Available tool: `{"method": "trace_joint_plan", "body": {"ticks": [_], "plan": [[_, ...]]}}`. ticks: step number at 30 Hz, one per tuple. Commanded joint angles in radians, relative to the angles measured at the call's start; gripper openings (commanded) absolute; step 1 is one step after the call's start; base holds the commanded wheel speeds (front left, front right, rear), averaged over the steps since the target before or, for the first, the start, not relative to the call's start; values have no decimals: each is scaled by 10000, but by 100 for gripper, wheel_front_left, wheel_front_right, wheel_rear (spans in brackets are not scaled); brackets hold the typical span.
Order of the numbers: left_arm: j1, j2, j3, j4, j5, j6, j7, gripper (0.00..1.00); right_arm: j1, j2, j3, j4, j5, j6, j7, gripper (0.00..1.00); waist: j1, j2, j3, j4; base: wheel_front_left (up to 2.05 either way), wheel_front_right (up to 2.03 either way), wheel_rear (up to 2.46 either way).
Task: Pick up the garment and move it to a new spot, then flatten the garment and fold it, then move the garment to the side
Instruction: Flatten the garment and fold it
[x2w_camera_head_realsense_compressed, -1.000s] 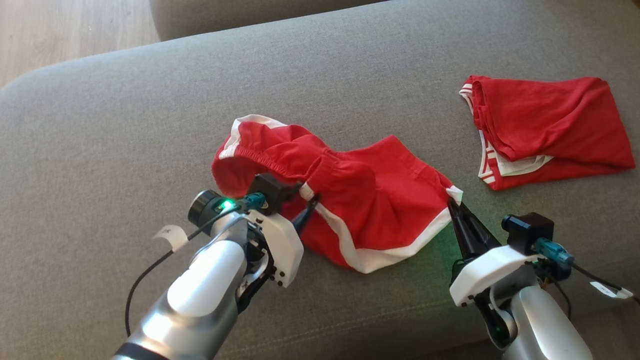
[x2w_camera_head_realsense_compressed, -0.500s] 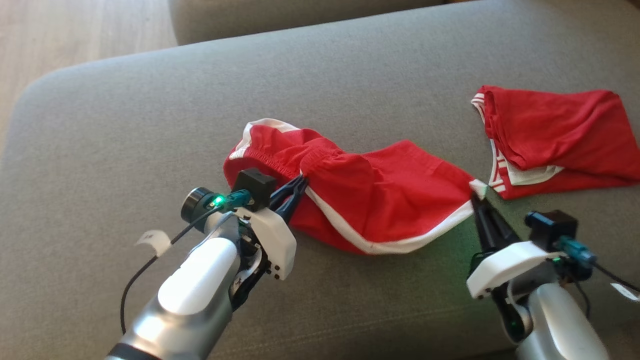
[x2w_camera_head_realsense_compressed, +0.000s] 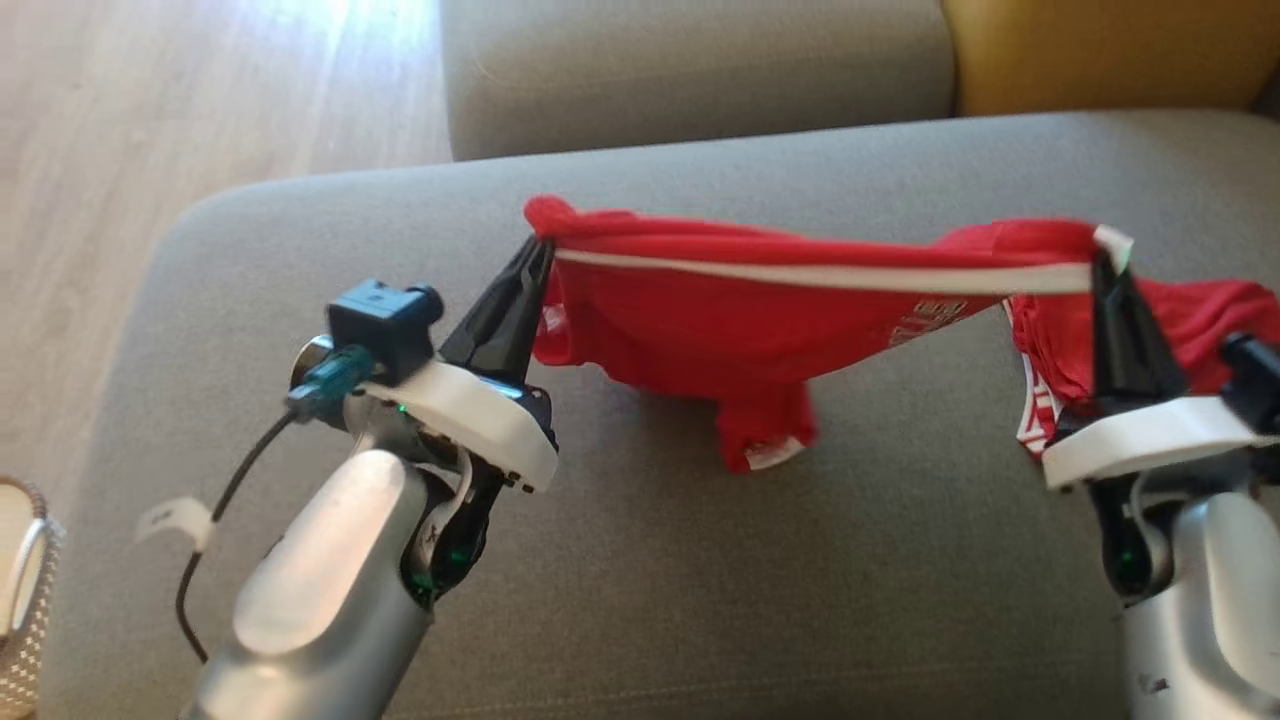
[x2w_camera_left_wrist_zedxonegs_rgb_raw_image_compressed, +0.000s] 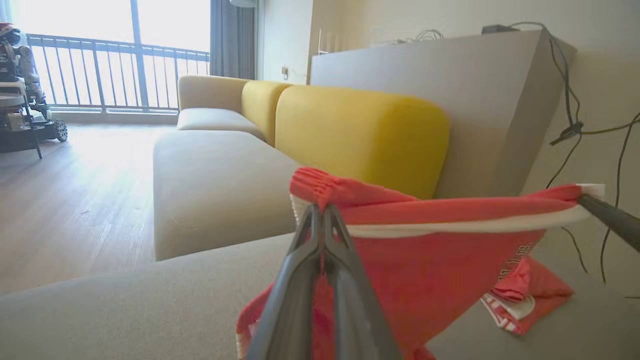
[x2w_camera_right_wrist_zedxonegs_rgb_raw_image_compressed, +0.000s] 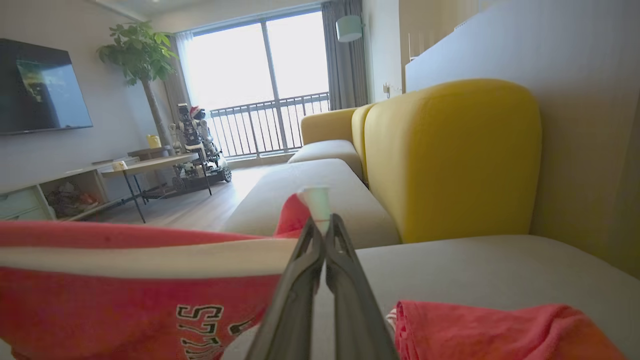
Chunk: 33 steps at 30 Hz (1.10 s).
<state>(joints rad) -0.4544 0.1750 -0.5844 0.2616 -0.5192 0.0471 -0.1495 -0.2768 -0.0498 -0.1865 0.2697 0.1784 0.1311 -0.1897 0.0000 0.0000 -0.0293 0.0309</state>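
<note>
The garment (x2w_camera_head_realsense_compressed: 740, 320) is a pair of red shorts with white trim, stretched in the air above the grey sofa seat between both grippers. My left gripper (x2w_camera_head_realsense_compressed: 540, 245) is shut on its gathered left end (x2w_camera_left_wrist_zedxonegs_rgb_raw_image_compressed: 320, 192). My right gripper (x2w_camera_head_realsense_compressed: 1100, 255) is shut on its white-trimmed right corner (x2w_camera_right_wrist_zedxonegs_rgb_raw_image_compressed: 316, 197). The white band runs taut between them and the rest hangs down, one leg nearly touching the cushion. White lettering shows on the hanging cloth (x2w_camera_right_wrist_zedxonegs_rgb_raw_image_compressed: 200, 325).
A second red garment (x2w_camera_head_realsense_compressed: 1210, 320) lies on the seat behind my right gripper (x2w_camera_right_wrist_zedxonegs_rgb_raw_image_compressed: 500, 330). The grey cushion (x2w_camera_head_realsense_compressed: 700, 560) drops to wooden floor (x2w_camera_head_realsense_compressed: 120, 150) at the left. Yellow backrests (x2w_camera_left_wrist_zedxonegs_rgb_raw_image_compressed: 360, 135) stand behind. A dotted basket (x2w_camera_head_realsense_compressed: 20, 590) sits low left.
My left gripper closed on the shorts' waistband end. Both grippers rose and spread, lifting the shorts off the cushion and pulling them taut. The head camera also shifted.
</note>
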Motion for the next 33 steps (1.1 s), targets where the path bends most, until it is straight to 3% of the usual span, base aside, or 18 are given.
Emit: {"method": "trace_joint_plan", "body": {"ticks": [1,9,12,16,26,33], "plan": [[-291,241,520,-373,-62,129,-7,0,-394,-5,119,-401,54,-4,21,0,0,0,-166,144,0,0,0],[1095,315,1192,-2942,-496,1309,67,0,632,-5,-93,-2341,888,-4,719,0,0,0,-675,254,0,0,0],[1844,290,1247,-3762,-436,1817,-32,0,1041,-5,-334,-2825,2136,-4,827,0,0,0,-822,160,0,0,0],[2792,165,1311,-4537,-632,2299,-49,0,1417,-5,-251,-2665,4684,-4,964,0,0,0,-917,12,0,0,0],[3326,212,1224,-4739,-827,2444,125,0,1573,-5,485,-2216,5739,-4,1263,0,0,0,-685,-102,0,0,0],[2276,235,1483,-4048,-1261,2109,601,0,-95,-5,1000,-1906,4664,-4,2101,0,0,0,-141,-167,0,0,0]]}}
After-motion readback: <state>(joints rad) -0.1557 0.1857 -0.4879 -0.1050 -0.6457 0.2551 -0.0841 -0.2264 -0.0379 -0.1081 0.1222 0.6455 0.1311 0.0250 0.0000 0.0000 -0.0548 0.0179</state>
